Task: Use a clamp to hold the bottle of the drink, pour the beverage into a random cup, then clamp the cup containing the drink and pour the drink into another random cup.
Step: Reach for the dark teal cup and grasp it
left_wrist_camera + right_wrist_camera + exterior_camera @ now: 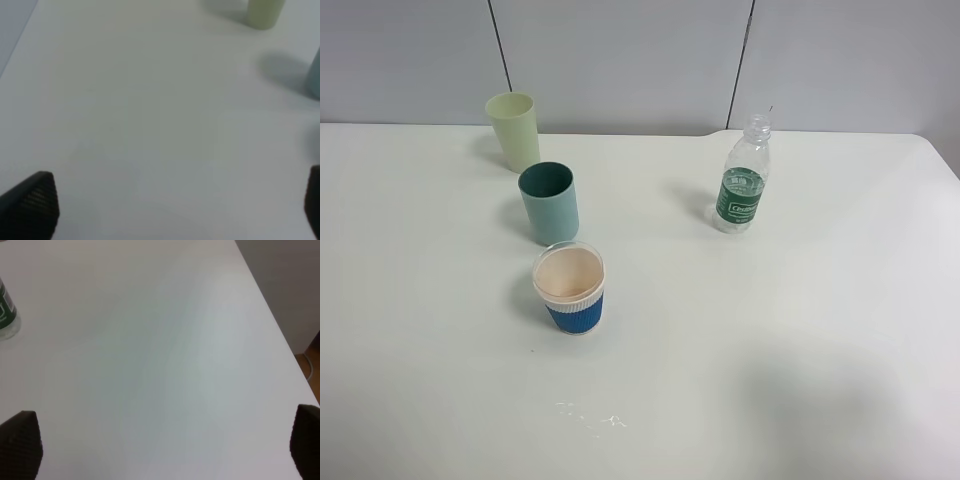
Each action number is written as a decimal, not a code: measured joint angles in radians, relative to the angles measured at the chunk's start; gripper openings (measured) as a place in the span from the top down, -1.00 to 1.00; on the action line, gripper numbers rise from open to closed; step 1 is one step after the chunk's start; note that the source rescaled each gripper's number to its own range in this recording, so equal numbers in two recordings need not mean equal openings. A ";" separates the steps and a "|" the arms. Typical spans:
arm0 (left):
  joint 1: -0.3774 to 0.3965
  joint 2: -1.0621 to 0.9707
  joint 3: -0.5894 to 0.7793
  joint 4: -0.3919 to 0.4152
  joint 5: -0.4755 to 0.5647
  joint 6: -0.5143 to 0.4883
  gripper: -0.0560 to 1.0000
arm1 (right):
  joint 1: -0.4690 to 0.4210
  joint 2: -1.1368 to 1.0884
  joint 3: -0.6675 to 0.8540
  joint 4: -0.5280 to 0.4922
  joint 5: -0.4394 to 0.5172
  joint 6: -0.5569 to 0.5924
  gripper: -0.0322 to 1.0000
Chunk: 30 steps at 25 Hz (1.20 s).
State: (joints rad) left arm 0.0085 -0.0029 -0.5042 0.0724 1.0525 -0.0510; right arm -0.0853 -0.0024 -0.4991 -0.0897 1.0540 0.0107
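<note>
Blue-banded cup (569, 287), capless green-labelled bottle (743, 180), left gripper (172, 205), right gripper (160, 445) spread wide, empty

The table (800, 330) is smooth, matt white. Both the left claw (172, 205) and the right claw (162, 442) carry black fingertips (30, 205) with a fine, rough grid texture. Ahead of the right claw, the bottle (744, 180) is clear glossy plastic with a green printed label (740, 205). Ahead of the left claw, the teal cup (549, 203) and the pale yellow-green tumbler (514, 131) look like smooth matt plastic. The short cup (570, 290) has a ribbed blue band and a clear glossy rim.
</note>
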 joint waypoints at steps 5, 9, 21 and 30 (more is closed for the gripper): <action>0.000 0.057 -0.003 0.002 -0.007 0.029 -1.00 | 0.000 0.000 0.000 0.000 0.000 0.000 -0.99; 0.000 0.174 -0.024 0.010 -0.089 0.033 -1.00 | 0.000 0.000 0.000 0.000 0.000 0.000 -0.99; 0.000 0.537 -0.036 0.011 -0.448 0.067 -1.00 | 0.000 0.000 0.000 0.000 0.000 0.000 -0.99; 0.000 0.792 -0.036 0.007 -0.622 0.075 -1.00 | 0.000 0.000 0.000 0.000 0.000 0.000 -0.99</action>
State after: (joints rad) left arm 0.0085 0.7892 -0.5399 0.0797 0.4302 0.0240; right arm -0.0853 -0.0024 -0.4991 -0.0897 1.0540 0.0107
